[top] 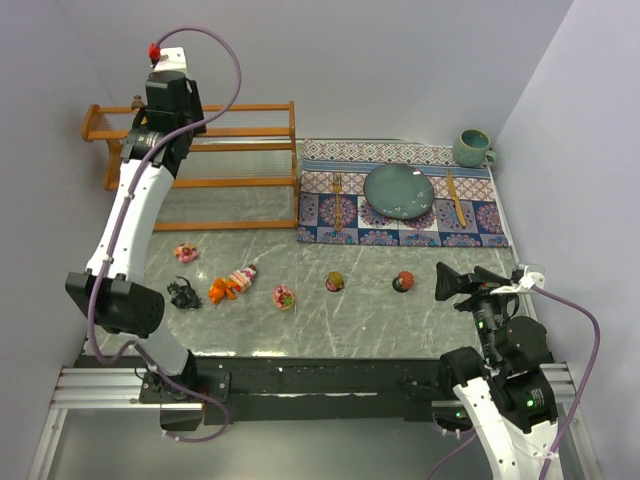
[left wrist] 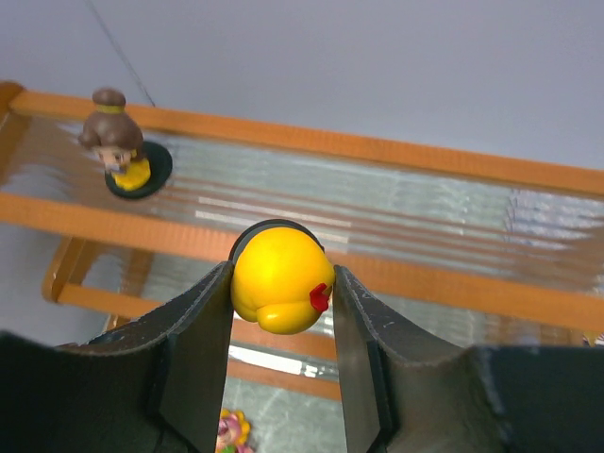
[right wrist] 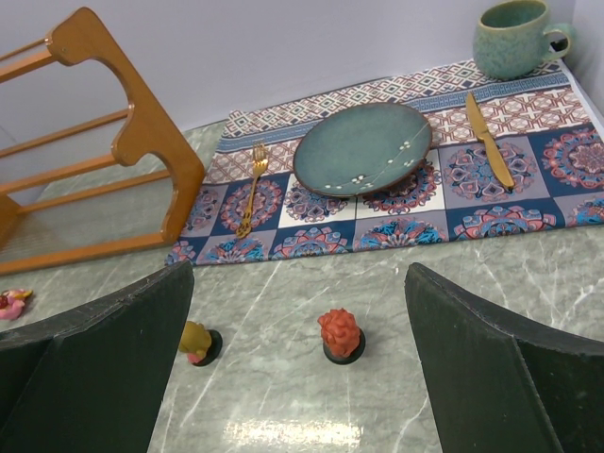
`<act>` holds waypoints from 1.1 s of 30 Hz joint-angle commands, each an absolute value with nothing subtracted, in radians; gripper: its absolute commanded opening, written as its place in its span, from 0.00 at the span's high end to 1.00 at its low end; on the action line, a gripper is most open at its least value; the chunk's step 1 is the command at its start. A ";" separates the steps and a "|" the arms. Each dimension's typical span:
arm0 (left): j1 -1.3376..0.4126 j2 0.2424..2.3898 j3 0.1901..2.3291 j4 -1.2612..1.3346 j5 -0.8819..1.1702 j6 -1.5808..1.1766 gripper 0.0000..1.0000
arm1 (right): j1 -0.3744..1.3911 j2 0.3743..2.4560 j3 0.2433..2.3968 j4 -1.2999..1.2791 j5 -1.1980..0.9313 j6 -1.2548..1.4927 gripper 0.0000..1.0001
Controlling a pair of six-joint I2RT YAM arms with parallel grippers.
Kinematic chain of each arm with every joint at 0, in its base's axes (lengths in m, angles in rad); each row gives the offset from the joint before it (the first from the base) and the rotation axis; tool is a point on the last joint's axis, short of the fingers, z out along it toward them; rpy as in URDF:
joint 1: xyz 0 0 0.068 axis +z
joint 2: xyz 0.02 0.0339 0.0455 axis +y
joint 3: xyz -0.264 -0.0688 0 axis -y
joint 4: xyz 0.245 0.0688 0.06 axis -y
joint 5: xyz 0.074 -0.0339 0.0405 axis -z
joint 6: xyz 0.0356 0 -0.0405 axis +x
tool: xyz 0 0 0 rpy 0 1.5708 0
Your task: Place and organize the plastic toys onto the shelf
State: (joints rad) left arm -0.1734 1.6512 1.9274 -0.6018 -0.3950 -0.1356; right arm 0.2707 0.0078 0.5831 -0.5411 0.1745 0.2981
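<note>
The left hand pinched the little yellow toy by its round sides above the shelf, and it looked light, hard and slippery.

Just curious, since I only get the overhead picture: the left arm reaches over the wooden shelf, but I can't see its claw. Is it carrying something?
Observer: Yes. The left gripper is shut on a round yellow toy with a red mark.
Operator: Is any toy on the shelf already?
Observer: One, a brown-haired doll on a dark base, standing on a slatted tier of the shelf near its left end.
Operator: And the right claw?
Observer: The right gripper is open with nothing between its fingers; a red toy stands on the table ahead of it.
</note>
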 commanded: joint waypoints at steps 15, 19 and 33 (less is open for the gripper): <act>-0.032 1.828 2.120 -0.534 -0.177 -0.095 0.59 | 0.273 -0.156 0.588 -0.529 0.187 0.298 0.00; -0.014 1.842 2.125 -0.531 -0.153 -0.101 0.59 | 0.273 -0.156 0.584 -0.529 0.184 0.296 0.00; -0.003 1.899 2.160 -0.549 -0.107 -0.107 0.56 | 0.275 -0.144 0.586 -0.529 0.184 0.296 0.00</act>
